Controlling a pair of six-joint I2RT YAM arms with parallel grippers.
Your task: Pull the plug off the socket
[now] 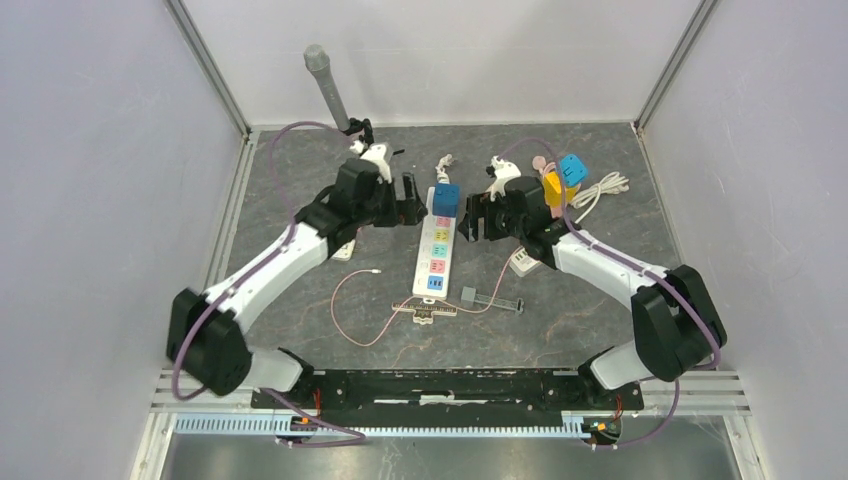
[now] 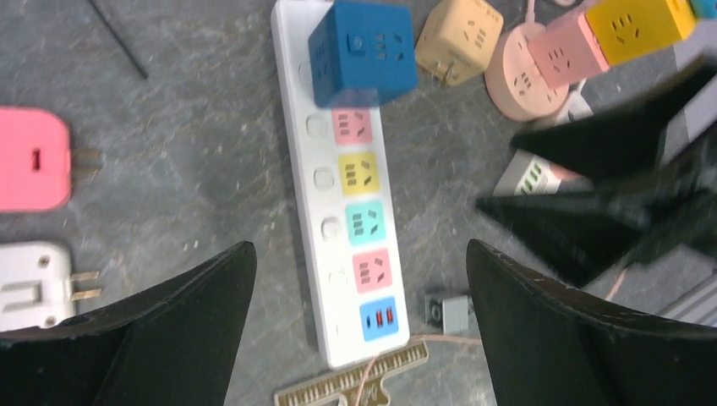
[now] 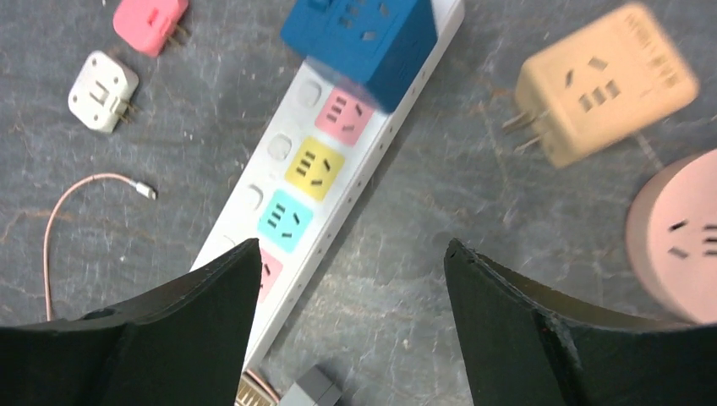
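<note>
1. White power strip point(image 1: 436, 250) lies lengthwise on the grey counter point(image 1: 300, 300), one end towards the arm bases, the other away from them
2. Blue cube plug point(image 1: 446, 199) sits on the strip's far end socket; whether it is fully seated I cannot tell
3. Below the cube along the strip the sockets run pink, yellow, teal, pink, and a blue one at the near end, all with nothing in them
4. Left pincer point(image 1: 410, 212) hangs just left of the strip's far end, beside the cube, jaws spread wide, gripping nothing
5. Right pincer point(image 1: 470, 215) hangs just right of the strip's far end, jaws also apart, nothing between them
6. Tan cube adapter point(image 3: 600, 85) and round pink adapter point(image 3: 676, 237) lie right of the strip's far end
7. Pink plug point(image 3: 150, 21) and white plug point(image 3: 101, 91) lie left of the strip
8. Thin pink cable point(image 3: 76, 194) loops left of the strip's near half
9. Small grey block point(image 2: 448, 313) rests just right of the strip's near end
</note>
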